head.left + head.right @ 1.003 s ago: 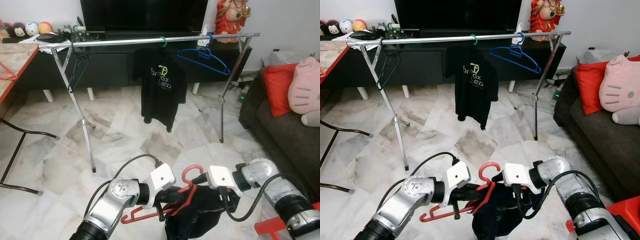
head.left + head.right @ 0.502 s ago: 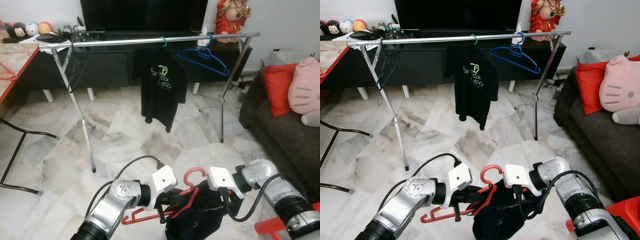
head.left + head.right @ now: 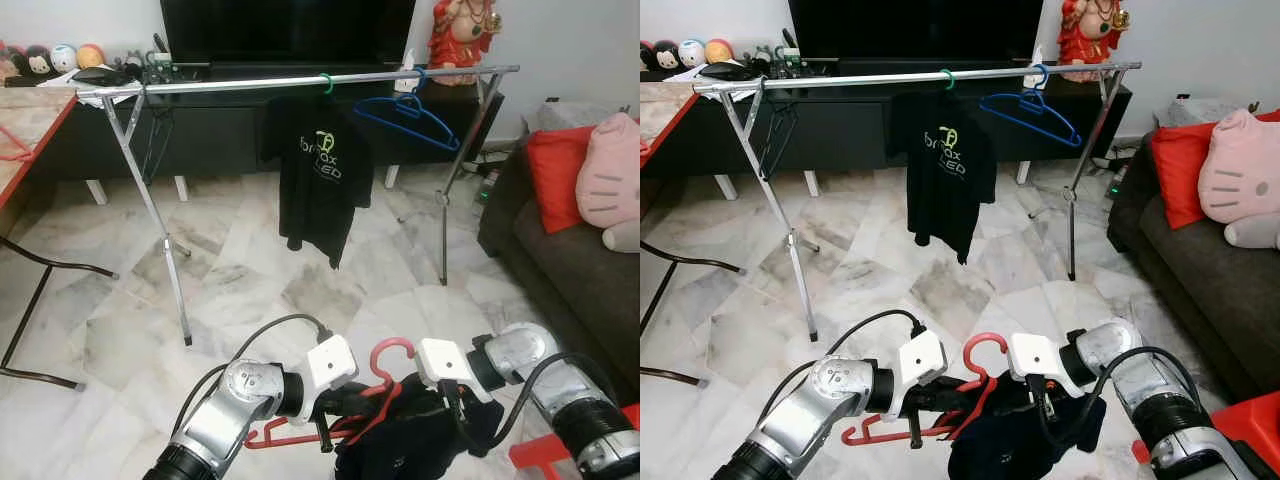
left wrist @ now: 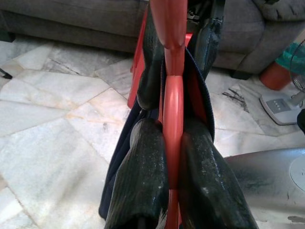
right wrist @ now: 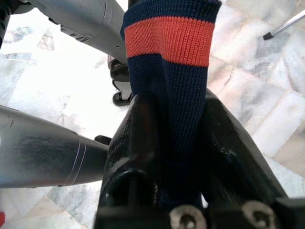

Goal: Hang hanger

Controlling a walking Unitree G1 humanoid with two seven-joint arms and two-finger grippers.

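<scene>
Low in the frame, the left pincer point(image 4: 172, 191) clamps the red hanger point(image 3: 352, 400), its hook point(image 3: 386, 349) pointing up and its bar running roughly left to right. The right wrist view reveals the right pincer point(image 5: 178, 157) clamped on the dark garment's point(image 3: 420, 445) navy, red-striped collar point(image 5: 167, 36). The clothes rail point(image 3: 300, 82) stands well beyond.
</scene>
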